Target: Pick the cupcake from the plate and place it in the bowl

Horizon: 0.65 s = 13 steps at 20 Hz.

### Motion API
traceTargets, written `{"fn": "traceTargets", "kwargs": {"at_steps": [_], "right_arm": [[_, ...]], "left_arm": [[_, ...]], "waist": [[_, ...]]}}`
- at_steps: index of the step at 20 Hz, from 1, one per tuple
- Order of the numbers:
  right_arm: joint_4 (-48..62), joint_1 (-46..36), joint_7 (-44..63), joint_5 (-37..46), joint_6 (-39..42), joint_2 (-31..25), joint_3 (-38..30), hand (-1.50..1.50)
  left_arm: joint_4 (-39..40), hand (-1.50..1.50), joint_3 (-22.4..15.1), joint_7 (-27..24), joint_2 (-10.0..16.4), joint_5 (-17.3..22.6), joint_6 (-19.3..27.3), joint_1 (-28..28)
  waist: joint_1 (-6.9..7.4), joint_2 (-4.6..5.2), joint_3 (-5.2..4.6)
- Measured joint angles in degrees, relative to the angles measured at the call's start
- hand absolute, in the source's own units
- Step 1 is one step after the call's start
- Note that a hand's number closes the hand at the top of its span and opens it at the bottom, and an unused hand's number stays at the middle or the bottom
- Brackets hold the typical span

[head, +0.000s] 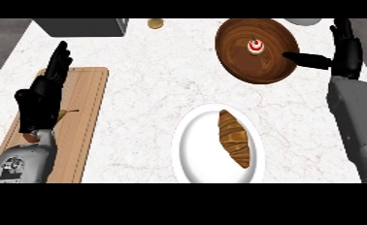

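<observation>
Fingers [344, 34] on the right hand [350, 56] are straight and released, pointing up-frame, grasping nothing. That hand sits at the view's upper right, just beside the right rim of the bowl [240, 61]. Its thumb sticks out to the left and overlaps the rim; can't tell whether it touches the wood.

Cupcake [256, 46] is inside the brown wooden bowl, upright, slightly right of the bowl's centre. It has white frosting with a red bit on top. It lies left of the thumb tip, near it but apart, and nothing grips it.

Left hand [43, 95] is at the view's left over a wooden cutting board [90, 98]. Its fingers are also straight and released, empty, well apart from the bowl.

White plate [193, 146] is on the surface [143, 73], below the bowl in the view, near it but not touching. It carries a croissant [234, 138] lying lengthwise.

Grey box [82, 26] is at the top-left edge, with a small tan round thing [155, 23] just to its right.
</observation>
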Motion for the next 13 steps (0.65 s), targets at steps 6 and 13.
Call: {"fn": "traceTargets", "kwargs": {"at_steps": [6,13], "right_arm": [[-15.27,12.0,2.16,-3.8,8.01,0.11,1.72,-1.5],[-32.04,24.53,4.98,-6.71,11.77,0.77,3.16,-1.5]], "left_arm": [[-0.18,0.0,0.73,-0.43,-0.19,0.13,-0.42,1.06],[-1.3,0.0,-0.24,0.85,-1.84,-1.45,-0.26,0.57]], "waist": [[-0.36,-0.1,-0.02],[0.15,0.11,0.0]]}}
